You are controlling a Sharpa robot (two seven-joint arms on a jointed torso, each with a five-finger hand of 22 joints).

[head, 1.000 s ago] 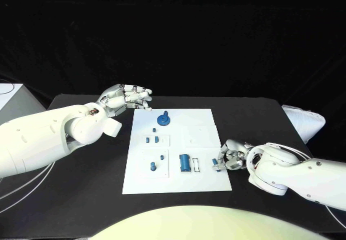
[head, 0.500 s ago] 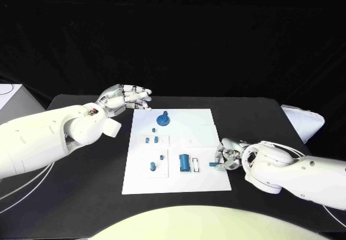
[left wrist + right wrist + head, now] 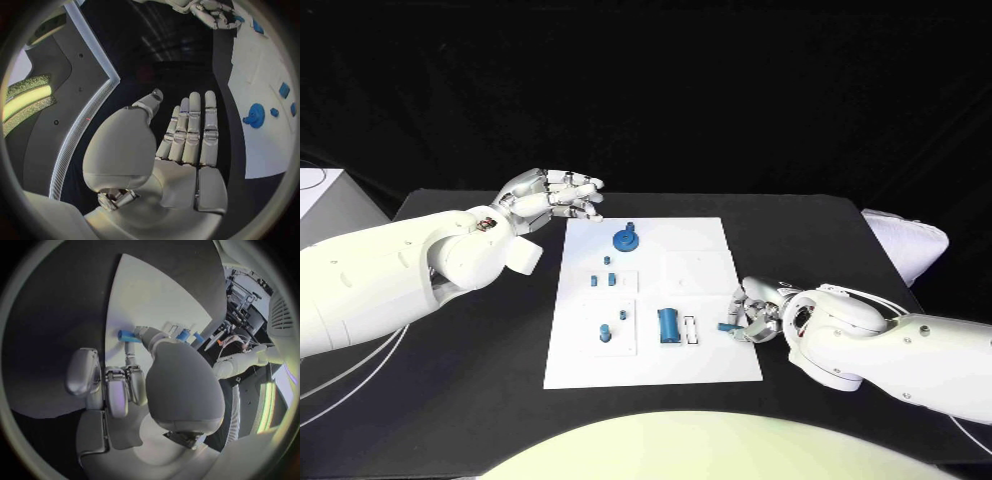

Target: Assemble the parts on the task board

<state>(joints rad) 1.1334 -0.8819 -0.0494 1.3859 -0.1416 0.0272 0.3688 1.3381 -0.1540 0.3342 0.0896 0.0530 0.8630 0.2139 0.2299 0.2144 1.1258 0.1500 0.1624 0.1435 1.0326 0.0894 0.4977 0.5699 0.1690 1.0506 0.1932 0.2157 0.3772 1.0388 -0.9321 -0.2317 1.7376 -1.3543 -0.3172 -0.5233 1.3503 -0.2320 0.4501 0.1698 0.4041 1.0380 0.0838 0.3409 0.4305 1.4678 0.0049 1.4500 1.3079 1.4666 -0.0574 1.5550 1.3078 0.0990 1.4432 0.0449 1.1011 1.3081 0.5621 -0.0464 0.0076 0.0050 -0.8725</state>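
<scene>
1. First, on the left, the left hand is up in the air past the top left corner of the task board. Its white arm comes in from the left edge. In the head view its fingers look bent over a little. The left wrist view shows them straight and side by side, with the thumb off to one side and nothing in the hand. It is empty and loose.

2. Next, the task board is a flat white plate with straight sides, lying on the black table. It is longer going away from the robot than it is wide.

3. A round blue part with a small knob sits near the far end of the board. The left wrist view shows it as a disc.

4. Two small blue pegs stand a bit nearer, and another blue peg is nearer still.

5. A blue cylinder is in the near half of the board. Its long side points away from the robot.

6. Last, on the right, the right hand is low at the right edge of the board, fingers curled in. It pinches a small blue part at its fingertips. The right wrist view shows this short blue piece lying flat, just over the white board, with one end sticking out past the silver fingertips.
</scene>
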